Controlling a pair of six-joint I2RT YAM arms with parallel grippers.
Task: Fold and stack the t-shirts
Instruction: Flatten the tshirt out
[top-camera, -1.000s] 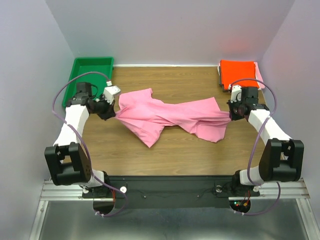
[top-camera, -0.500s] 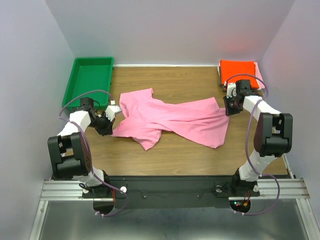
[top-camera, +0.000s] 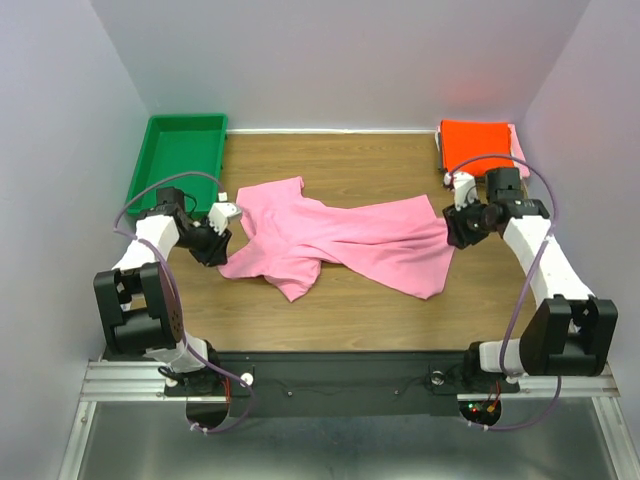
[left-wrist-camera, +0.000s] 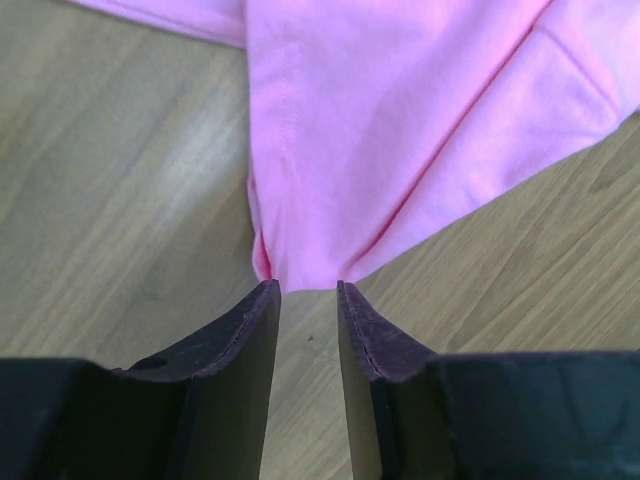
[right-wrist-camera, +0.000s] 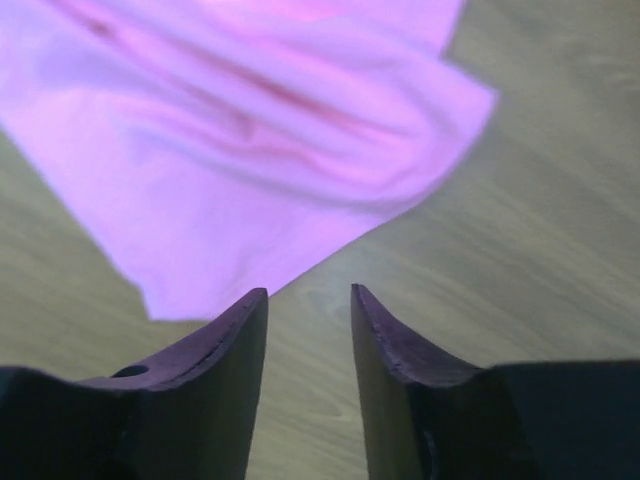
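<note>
A large bubblegum pink t-shirt (top-camera: 335, 240) lies crumpled and stretched across the middle of the wooden table. My left gripper (top-camera: 222, 243) is at its left edge, jaws open, with a pinched fold of pink cloth (left-wrist-camera: 300, 200) just beyond the fingertips and bare wood between them. My right gripper (top-camera: 452, 232) is at the shirt's right edge, open and empty, with the pink cloth (right-wrist-camera: 250, 140) lying ahead of it. A folded orange-red t-shirt (top-camera: 478, 146) lies at the back right on top of a paler pink one (top-camera: 519, 150).
A green plastic tray (top-camera: 178, 152) stands at the back left corner. Grey walls close in the table on the left, back and right.
Both grippers have let go of the pink shirt, which has settled flatter on the table. The right arm swung out to the right; the left gripper shifted slightly.
</note>
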